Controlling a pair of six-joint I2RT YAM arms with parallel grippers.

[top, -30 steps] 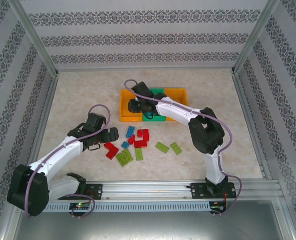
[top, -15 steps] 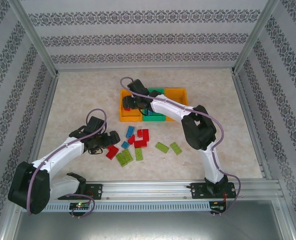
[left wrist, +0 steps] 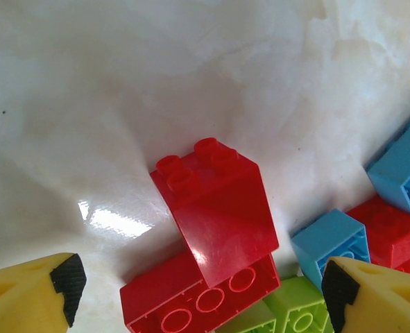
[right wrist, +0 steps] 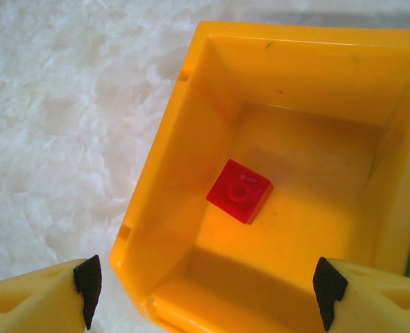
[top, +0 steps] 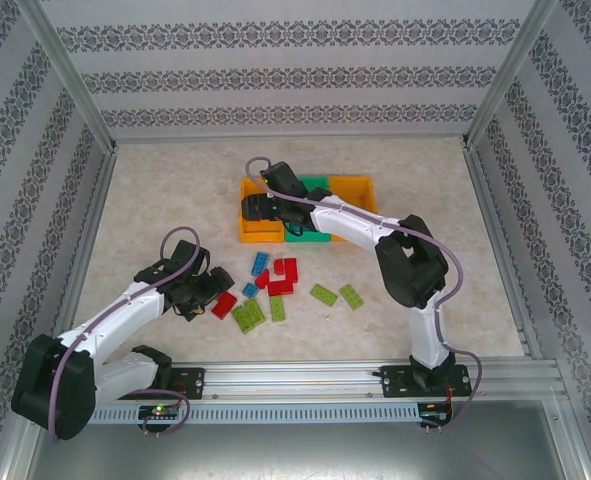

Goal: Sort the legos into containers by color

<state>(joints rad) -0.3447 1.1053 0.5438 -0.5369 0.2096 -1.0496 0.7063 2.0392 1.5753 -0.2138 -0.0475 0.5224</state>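
Observation:
A red sloped lego (left wrist: 211,236) (top: 223,304) lies on the table between the spread fingers of my open left gripper (left wrist: 201,291) (top: 203,290). Beside it are blue legos (left wrist: 329,239), a lime green one (left wrist: 288,316) and more red ones (left wrist: 385,232). My right gripper (right wrist: 208,284) (top: 258,208) hangs open above the left orange bin (right wrist: 170,173) (top: 247,232), holding nothing. One small red lego (right wrist: 239,191) lies on that bin's floor. The green bin (top: 315,184) and the second orange bin (top: 355,184) stand to its right.
Loose legos are scattered in the table's middle: blue (top: 261,263), red (top: 285,276), lime green (top: 247,316) (top: 323,294) (top: 352,296). Metal posts and patterned walls enclose the table. Bare tabletop lies to the far left and right.
My left gripper has drawn back and lowered around the red sloped lego. The right gripper has stayed over the left orange bin, shifting only slightly.

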